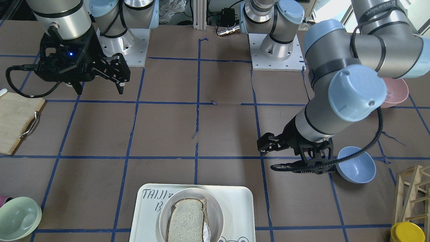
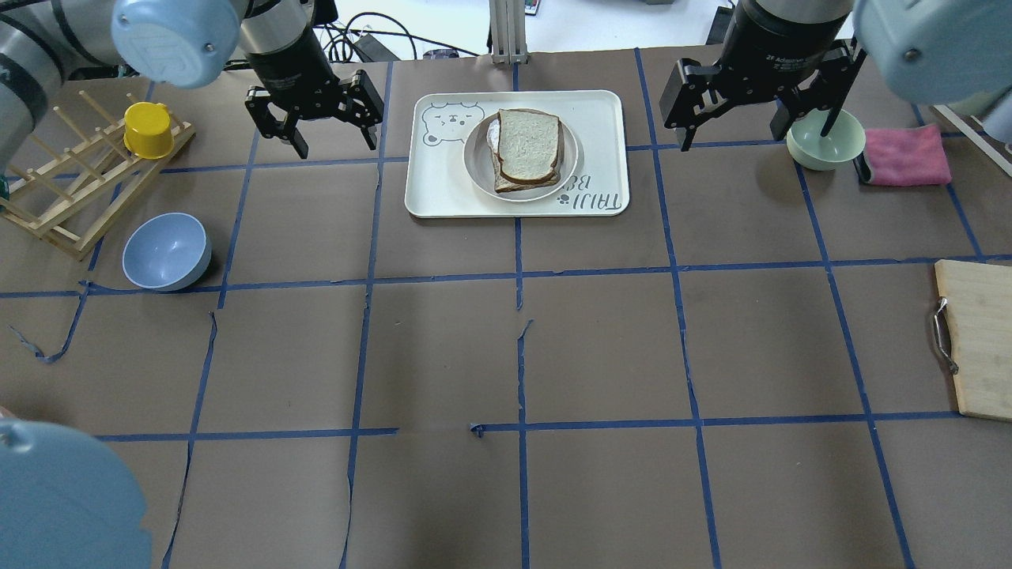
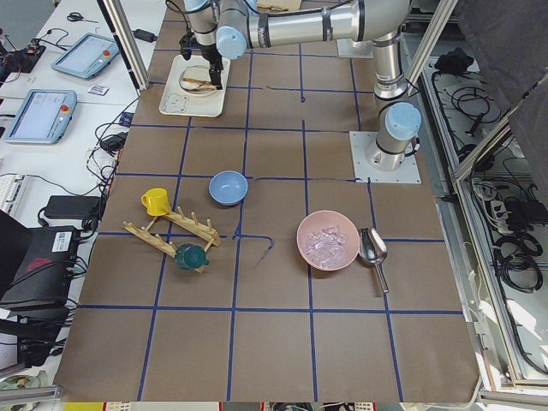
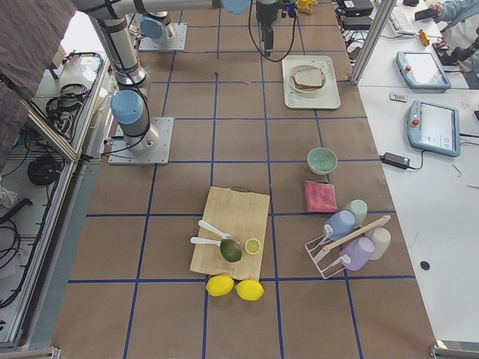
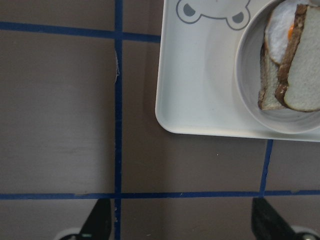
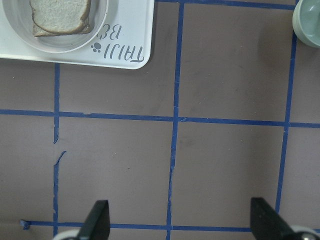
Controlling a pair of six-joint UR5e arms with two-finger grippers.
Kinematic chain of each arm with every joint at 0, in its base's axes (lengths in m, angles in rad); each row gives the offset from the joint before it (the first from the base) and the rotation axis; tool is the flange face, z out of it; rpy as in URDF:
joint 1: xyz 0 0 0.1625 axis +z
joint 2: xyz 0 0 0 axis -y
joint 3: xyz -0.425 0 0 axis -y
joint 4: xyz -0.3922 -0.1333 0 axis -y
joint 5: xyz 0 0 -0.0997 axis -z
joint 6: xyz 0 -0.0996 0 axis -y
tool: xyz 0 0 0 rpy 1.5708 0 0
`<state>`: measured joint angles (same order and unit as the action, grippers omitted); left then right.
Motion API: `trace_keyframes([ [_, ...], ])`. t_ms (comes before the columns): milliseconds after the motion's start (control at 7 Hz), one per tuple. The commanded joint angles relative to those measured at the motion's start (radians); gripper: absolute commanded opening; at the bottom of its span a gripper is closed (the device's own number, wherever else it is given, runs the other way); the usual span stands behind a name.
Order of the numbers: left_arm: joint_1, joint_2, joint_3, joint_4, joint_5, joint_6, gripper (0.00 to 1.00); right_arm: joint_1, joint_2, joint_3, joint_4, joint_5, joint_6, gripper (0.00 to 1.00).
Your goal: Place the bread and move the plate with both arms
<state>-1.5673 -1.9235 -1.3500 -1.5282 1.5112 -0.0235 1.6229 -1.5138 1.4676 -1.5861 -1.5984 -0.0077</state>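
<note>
The bread (image 2: 528, 145), a pale slice with a dark crust, lies on top of another slice and a fried egg (image 5: 278, 31) in the cream plate (image 2: 477, 162). The plate sits on the white tray (image 2: 431, 186). They also show in the front view: bread (image 1: 186, 220), plate (image 1: 219, 207). My left gripper (image 2: 334, 145) is open and empty, hovering left of the tray. My right gripper (image 2: 755, 133) is open and empty, hovering right of the tray. The wrist views show the bread (image 5: 306, 65) (image 6: 60, 12) and open fingertips (image 5: 97, 221) (image 6: 97, 220) over bare table.
A blue bowl (image 2: 166, 251) and a wooden rack with a yellow cup (image 2: 149, 130) are on the left. A green bowl (image 2: 825, 141) and a pink cloth (image 2: 905, 154) lie close to the right gripper. A cutting board (image 2: 976, 340) is at the right edge.
</note>
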Motion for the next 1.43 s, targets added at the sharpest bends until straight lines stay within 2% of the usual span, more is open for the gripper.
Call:
trace_keyframes([
  [0,0.012,0.151,-0.117,-0.052,0.061,0.026,1.00,0.000,0.001,0.000,0.000,0.000,0.000,1.00],
  [286,0.012,0.294,-0.227,-0.052,0.083,0.025,1.00,0.000,0.000,-0.001,0.000,0.000,0.000,1.00],
  [429,0.012,0.334,-0.245,-0.052,0.075,0.027,1.00,0.000,0.000,0.000,0.000,0.000,0.000,1.00],
  [1286,0.012,0.382,-0.258,-0.104,0.069,0.028,1.00,0.000,0.000,-0.001,0.000,0.000,0.000,1.00],
])
